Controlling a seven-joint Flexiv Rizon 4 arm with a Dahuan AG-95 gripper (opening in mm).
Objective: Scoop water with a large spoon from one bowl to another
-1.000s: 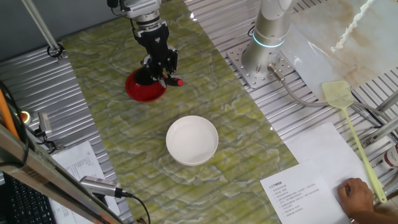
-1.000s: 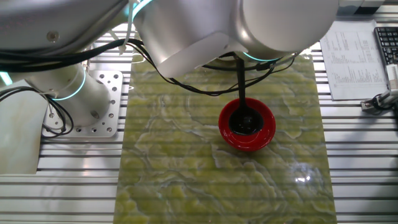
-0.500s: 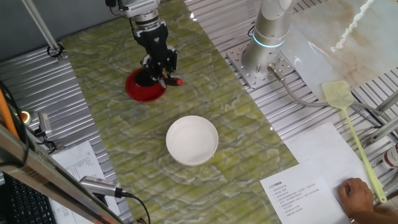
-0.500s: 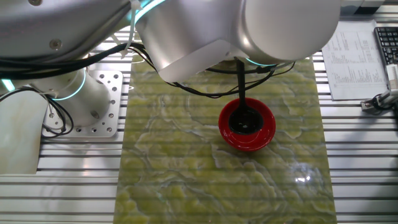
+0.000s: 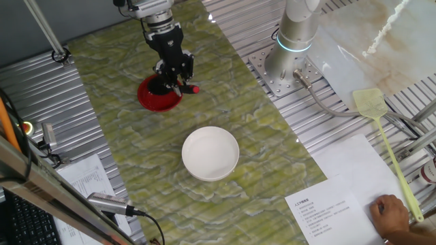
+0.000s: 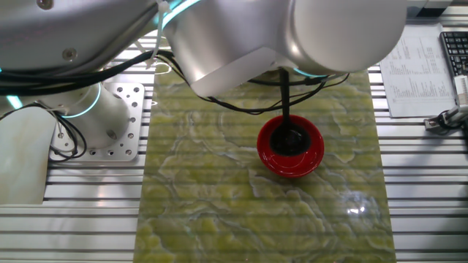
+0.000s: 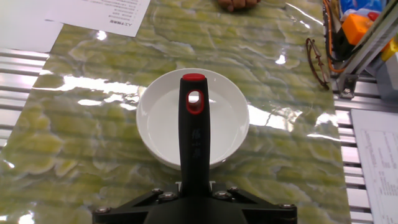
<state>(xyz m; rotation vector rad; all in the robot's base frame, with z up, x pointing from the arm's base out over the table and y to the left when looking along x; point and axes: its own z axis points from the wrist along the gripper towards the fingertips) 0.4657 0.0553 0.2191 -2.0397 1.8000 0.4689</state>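
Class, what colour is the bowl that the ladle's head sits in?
Red bowl; the other fixed view shows it best.

text: none legible | printed sheets [image 5: 325,212] | print too small to read

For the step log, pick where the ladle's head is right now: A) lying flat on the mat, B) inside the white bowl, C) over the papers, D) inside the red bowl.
D: the large spoon stands upright with its head down in the red bowl, held by the gripper.
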